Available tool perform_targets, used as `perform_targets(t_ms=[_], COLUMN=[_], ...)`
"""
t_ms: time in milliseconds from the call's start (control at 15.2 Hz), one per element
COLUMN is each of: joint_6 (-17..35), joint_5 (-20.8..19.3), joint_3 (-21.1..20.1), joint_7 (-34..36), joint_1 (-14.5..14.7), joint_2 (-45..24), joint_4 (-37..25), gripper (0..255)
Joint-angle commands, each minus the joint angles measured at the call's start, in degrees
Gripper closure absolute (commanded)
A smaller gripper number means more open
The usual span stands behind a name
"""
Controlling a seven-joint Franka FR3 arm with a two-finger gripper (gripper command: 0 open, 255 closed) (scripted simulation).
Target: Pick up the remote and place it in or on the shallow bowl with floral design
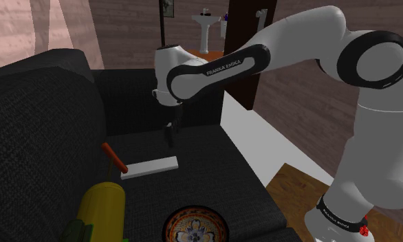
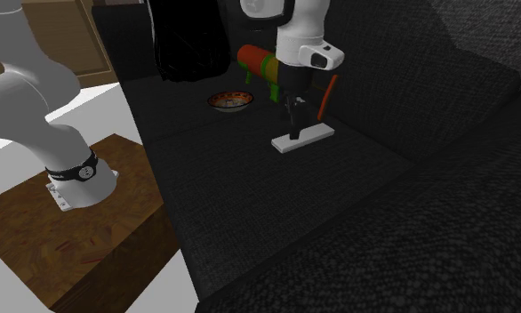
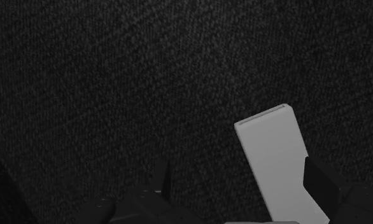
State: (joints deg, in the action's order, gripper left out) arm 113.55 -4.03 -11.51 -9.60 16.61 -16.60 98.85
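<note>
On the dark sofa seat (image 1: 193, 148) the remote (image 1: 149, 167), a plain pale grey slab, lies flat. Gripper (image 1: 170, 135) hangs over the seat by one end of the remote, pointing down, fingers (image 3: 321, 184) apart; wrist view puts the slab beside one finger, not clasped. Contact: cannot tell. Shallow bowl (image 1: 195, 227) with floral pattern sits on the same seat, near the shoulder view's bottom edge, apart from the remote. Yellow cylinder (image 1: 102, 206) and red stick (image 1: 113, 157) lie nearby.
</note>
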Motion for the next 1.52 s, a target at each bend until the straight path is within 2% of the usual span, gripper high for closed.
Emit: perform_targets(t_ms=[0, 528, 990, 1452], joint_6=[-0.2, -3.5, 1.4, 1.4], joint_5=[-0.9, -4.4, -4.9, -4.9], joint_3=[-0.8, -2.7, -2.3, -2.3], joint_7=[-0.1, -1.6, -1.2, -1.2], joint_1=[1.4, 7.2, 7.1, 7.1], joint_2=[-3.6, -17.7, -19.3, -19.3], joint_4=[-3.5, -19.4, -16.1, -16.1], gripper=[0, 0, 0, 0])
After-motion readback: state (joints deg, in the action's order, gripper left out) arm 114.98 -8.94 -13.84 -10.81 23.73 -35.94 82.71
